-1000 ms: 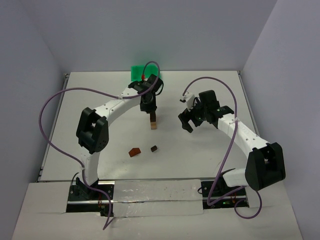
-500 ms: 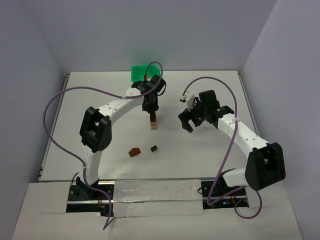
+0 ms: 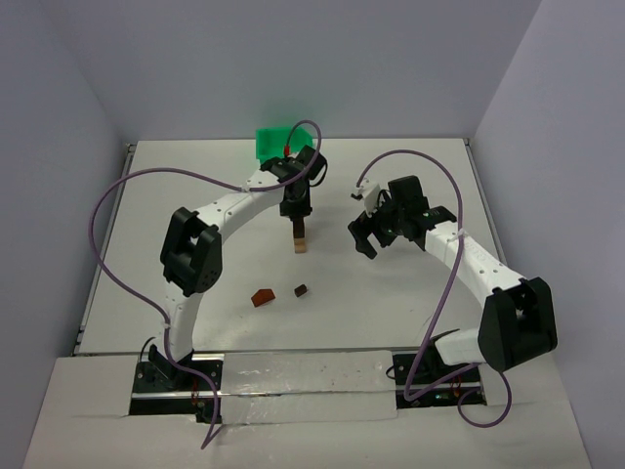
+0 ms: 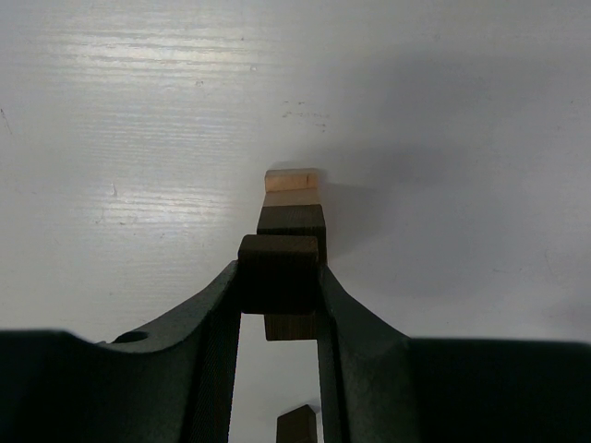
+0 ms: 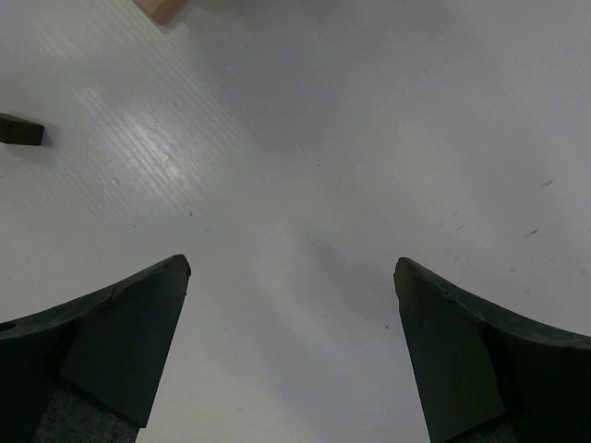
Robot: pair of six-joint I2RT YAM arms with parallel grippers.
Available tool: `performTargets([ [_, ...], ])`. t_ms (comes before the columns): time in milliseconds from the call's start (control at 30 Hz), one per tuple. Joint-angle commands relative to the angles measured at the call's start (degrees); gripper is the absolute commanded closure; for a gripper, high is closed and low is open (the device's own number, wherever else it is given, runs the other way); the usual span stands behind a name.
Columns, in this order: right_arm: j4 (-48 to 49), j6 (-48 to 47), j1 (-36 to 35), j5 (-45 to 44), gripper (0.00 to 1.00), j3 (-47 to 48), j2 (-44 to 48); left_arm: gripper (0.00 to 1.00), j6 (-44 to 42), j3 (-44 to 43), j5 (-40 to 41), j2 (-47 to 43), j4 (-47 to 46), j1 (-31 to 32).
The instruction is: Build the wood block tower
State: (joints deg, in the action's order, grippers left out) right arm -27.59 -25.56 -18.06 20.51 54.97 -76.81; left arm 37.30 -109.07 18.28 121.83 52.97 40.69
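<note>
Top view, near blocks: a reddish block (image 3: 262, 297) and a small dark block (image 3: 301, 290) lie loose on the table (image 3: 352, 313), close together but apart, on the near side of the tower; they are too small to tell their shapes.
Tower: the tower (image 3: 301, 240) stands upright near the middle of the table, under the left gripper. Only its tan and brown lower part shows; its top is hidden under the left gripper (image 3: 297, 219).
Left wrist view, grip: the fingers (image 4: 208, 314) stand narrowly apart, clamped on a dark block (image 4: 279, 272) directly over the stack, which runs dark, then tan, then pale. Whether the held block touches the one beneath cannot be told.
Brown bits: one sits just under the held block and another is cut off by the lower edge; what they belong to is hard to make out.
Right gripper: the right gripper (image 3: 363, 241) hangs right of the tower, apart from it.
Right wrist view: its fingers (image 5: 120, 341) are spread wide, with only bare table between them. A tan corner (image 5: 159, 9) is cut off at the top edge and a dark sliver (image 5: 18, 129) at the left edge.
Far edge: the green bin (image 3: 273, 142) is partly hidden behind the left arm.
</note>
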Motion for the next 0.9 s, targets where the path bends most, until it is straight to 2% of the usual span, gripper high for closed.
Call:
performTargets([
  [0,1.49,-0.23,0.40,-0.08,0.00,2.74,-0.44,0.83,0.14,-2.94,0.75,0.38,0.30,0.62],
  [700,1.49,-0.19,0.45,0.41,0.00,2.60,-0.39,0.75,0.41,-3.43,1.67,0.96,0.47,0.62],
  [867,1.49,-0.26,0.42,0.47,0.00,2.58,-0.33,0.70,0.49,-3.73,1.65,1.09,0.52,0.64],
])
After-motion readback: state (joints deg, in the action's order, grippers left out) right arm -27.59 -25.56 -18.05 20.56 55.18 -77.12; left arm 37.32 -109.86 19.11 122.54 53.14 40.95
